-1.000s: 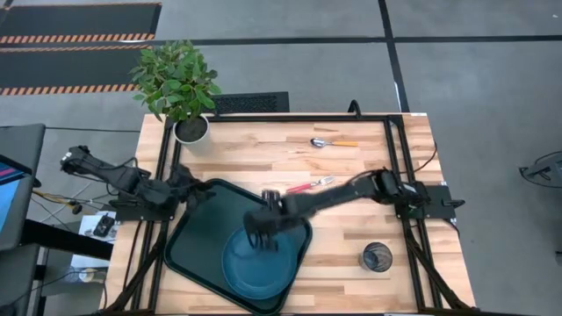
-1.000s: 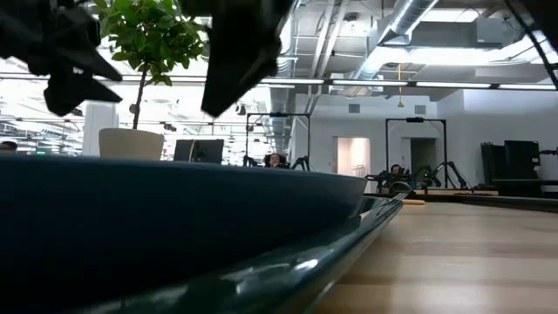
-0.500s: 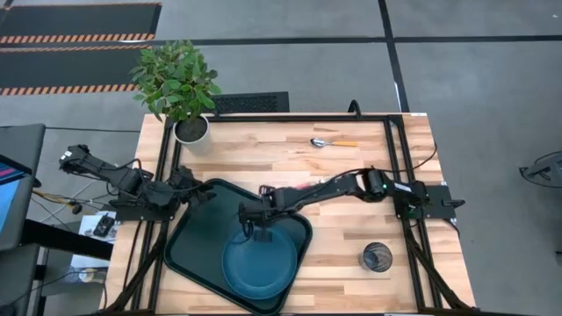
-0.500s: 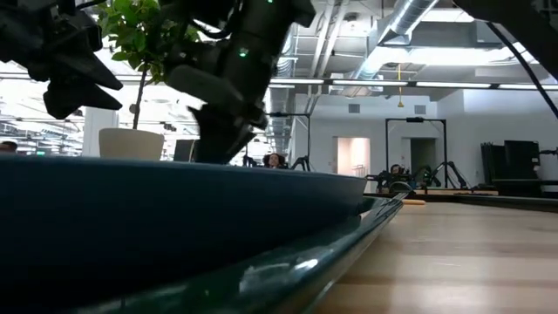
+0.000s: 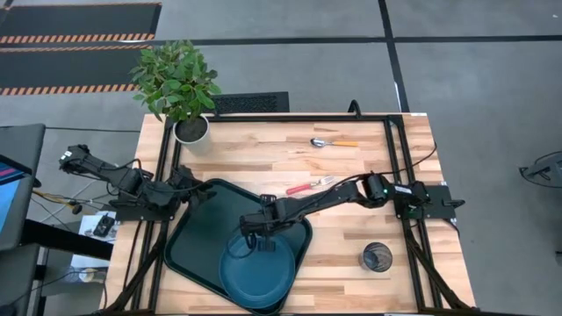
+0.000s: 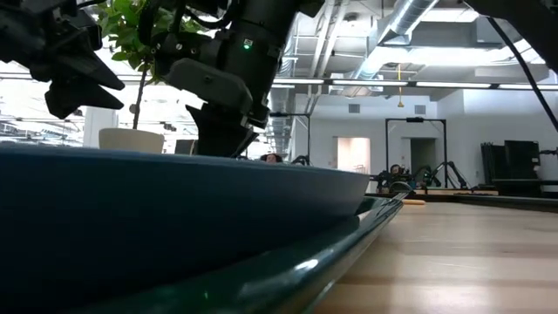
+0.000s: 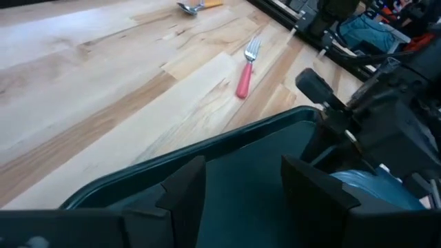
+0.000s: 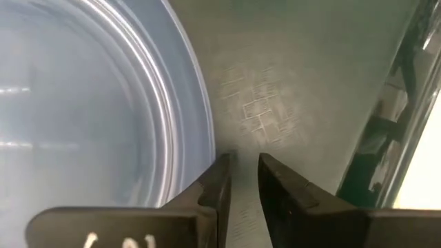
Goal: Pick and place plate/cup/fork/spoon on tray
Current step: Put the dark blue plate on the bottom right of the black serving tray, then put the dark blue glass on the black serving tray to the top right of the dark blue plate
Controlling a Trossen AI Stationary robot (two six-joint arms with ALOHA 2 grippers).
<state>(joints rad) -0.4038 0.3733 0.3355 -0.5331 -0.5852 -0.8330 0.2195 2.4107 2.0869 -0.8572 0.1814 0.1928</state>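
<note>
The dark-blue plate lies flat in the near half of the dark-green tray. My right gripper is down at the plate's far rim, fingers nearly together, with nothing between them. My left gripper is open over the tray's far left corner. The pink-red-handled fork and the orange-handled spoon lie on the bare table beyond the tray. The cup stands on the table to the tray's right. My right gripper comes down from above, its nearly closed fingers on the tray floor just beyond the plate. The outer side of one finger stands against the plate's far rim. The plate lies flat on the tray.
A white plant pot with a leafy plant stands at the table's far left corner. Bare wood lies between the tray, the fork and the spoon. The tray's near edge is close to the table's near edge.
My right gripper has dropped from above the plate to the tray floor at the plate's far rim, drawing a little toward the near edge. The plate has slid slightly toward the table's near edge and stays flat in the tray.
</note>
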